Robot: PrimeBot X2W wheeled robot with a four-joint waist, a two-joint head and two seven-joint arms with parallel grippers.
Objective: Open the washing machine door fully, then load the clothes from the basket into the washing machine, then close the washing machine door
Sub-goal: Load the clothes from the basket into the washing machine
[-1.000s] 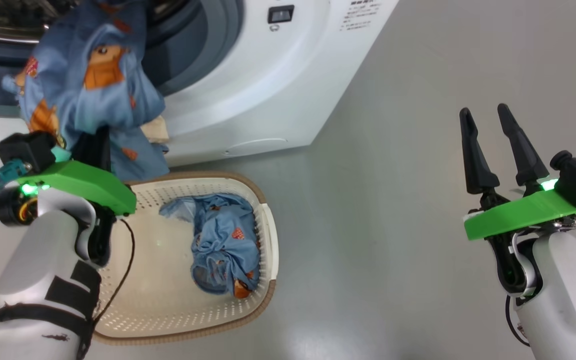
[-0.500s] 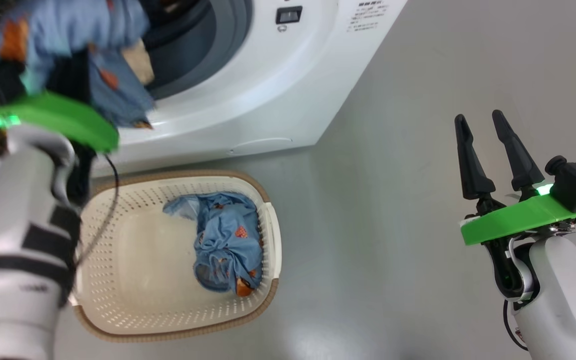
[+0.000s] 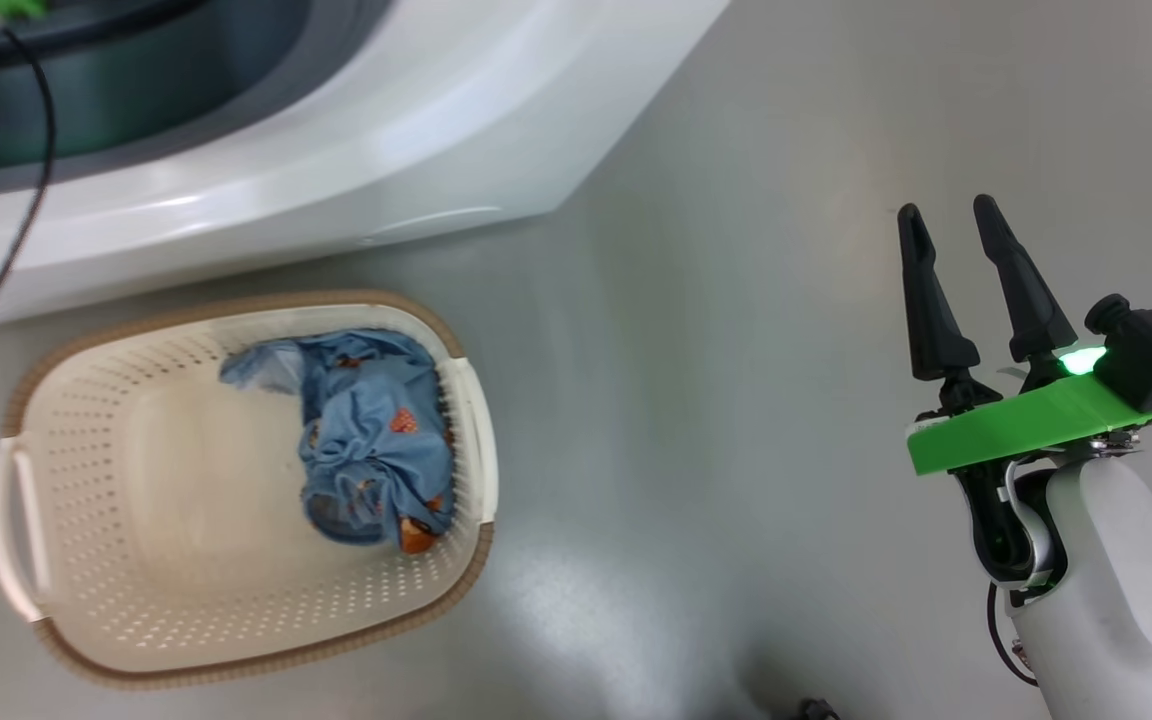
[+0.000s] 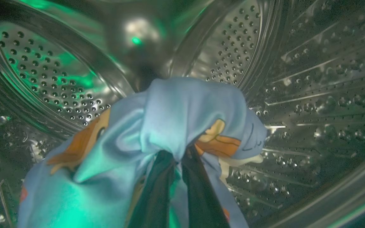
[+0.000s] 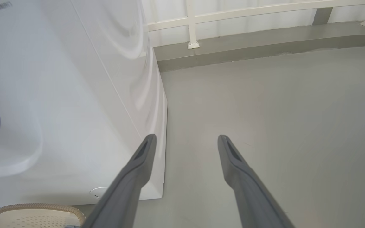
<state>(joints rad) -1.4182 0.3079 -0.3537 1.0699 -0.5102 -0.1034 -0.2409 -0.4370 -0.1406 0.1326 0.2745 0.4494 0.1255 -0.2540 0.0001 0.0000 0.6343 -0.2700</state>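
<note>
Left tool (image 4: 177, 160) is inside the steel drum (image 4: 312, 79), fingers clamped on a blue garment (image 4: 182, 107) with orange print, and the cloth is bunched over the tips. Right tool (image 3: 948, 212) sits at 3 o'clock in the head view, fingers apart, gripping nothing, above the grey floor (image 3: 736, 350). Washing machine (image 3: 386, 130) at 11 o'clock, basket (image 3: 236, 655) near its front at 8 o'clock. Second garment (image 3: 366, 450) is heaped against the basket's 3 o'clock wall.

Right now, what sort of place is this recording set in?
Probably a laundry corner or test room: a white front-loading washing machine with a steel drum, a basket of clothes beside it on a grey floor, and a white railing beyond.
</note>
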